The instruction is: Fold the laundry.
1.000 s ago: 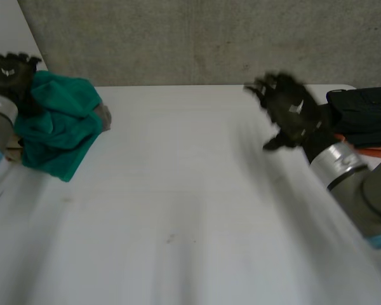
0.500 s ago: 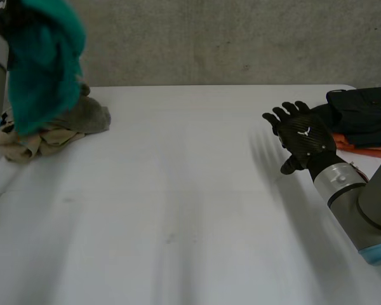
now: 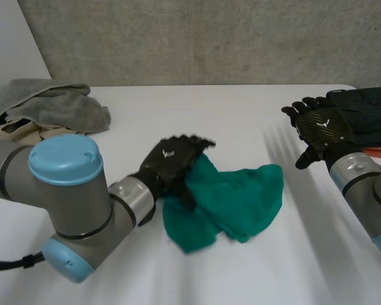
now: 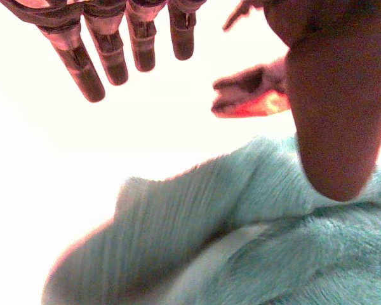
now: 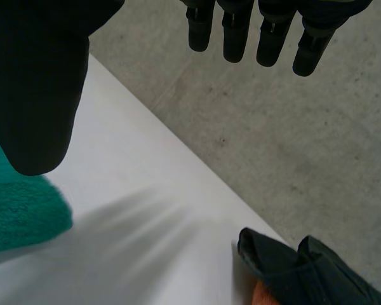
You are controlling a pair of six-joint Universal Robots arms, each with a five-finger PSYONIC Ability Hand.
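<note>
Fingers point(image 3: 192, 142) of the left hand point(image 3: 168, 164) stretch straight over the left end of the green towel point(image 3: 241, 190), which lies midway on the bench point(image 3: 197, 108), its long axis running across toward the right hand point(image 3: 320, 127), well apart, spread, empty. From the left wrist, straight fingers and thumb point(image 4: 336, 127) pinch nothing, the towel under the palm. From the right wrist, open fingers hold nothing, the towel's corner near the thumb; the left hand seems nearer.

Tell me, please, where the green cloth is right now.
In the head view, the green cloth lies crumpled midway along the white table, beside the left hand, away from the grey towel at the far-left corner.
</note>
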